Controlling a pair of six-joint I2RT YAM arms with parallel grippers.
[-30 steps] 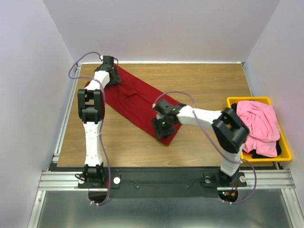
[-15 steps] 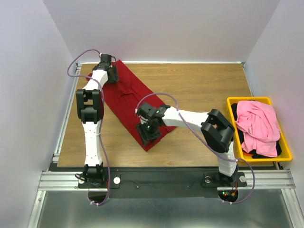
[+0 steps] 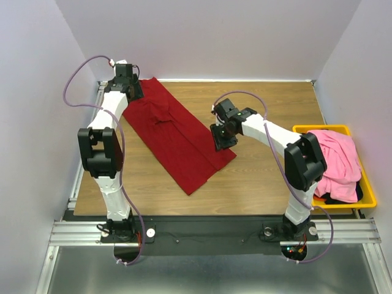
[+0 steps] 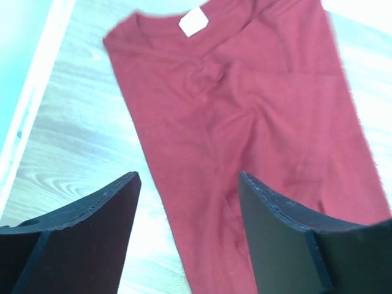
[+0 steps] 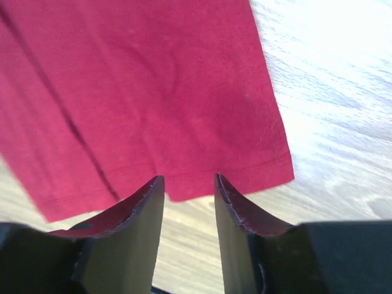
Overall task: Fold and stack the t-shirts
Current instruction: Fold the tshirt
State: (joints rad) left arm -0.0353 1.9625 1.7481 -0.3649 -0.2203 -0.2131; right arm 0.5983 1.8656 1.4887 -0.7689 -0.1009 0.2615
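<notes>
Dark red and short-sleeved, the soft cloth t-shirt (image 3: 177,138) lies folded lengthwise and set diagonally on the wooden surface (image 3: 263,104), its small white neck label (image 4: 193,20) toward the far-left corner. The left fingers (image 4: 92,233) hover apart over the collar end, holding nothing, and the right fingers (image 5: 128,233) stand apart just above the hem. A crumpled pink t-shirt (image 3: 334,162) lies over a black one (image 3: 334,199) in the yellow plastic bin (image 3: 369,195) at the right edge.

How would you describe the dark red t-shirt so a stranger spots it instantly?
On the left half of the wooden table lies the dark red t-shirt, flat and diagonal. Unlike the pink shirt heaped in the yellow bin, it is folded lengthwise and lies alone.
</notes>
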